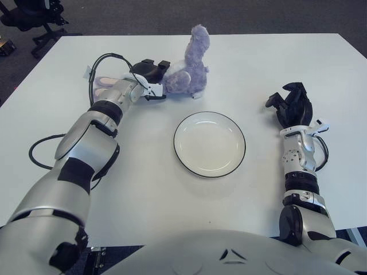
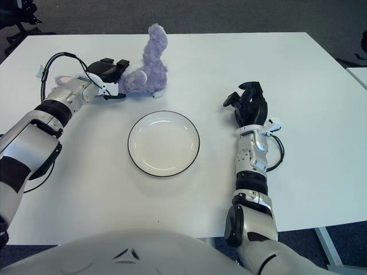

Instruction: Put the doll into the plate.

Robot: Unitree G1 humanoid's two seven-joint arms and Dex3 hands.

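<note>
The left hand (image 1: 150, 71) grips the doll (image 1: 188, 71) near the surface's (image 1: 143, 195) far edge, beyond the plate (image 1: 210, 144). The right hand (image 2: 248, 106), fingers loosely curled and holding nothing, shows right of the plate. Both eye views show a chair (image 1: 31, 17) on dark floor.

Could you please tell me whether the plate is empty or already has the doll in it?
Empty: the plate shows only bare white; the doll sits beyond it by the left hand.
</note>
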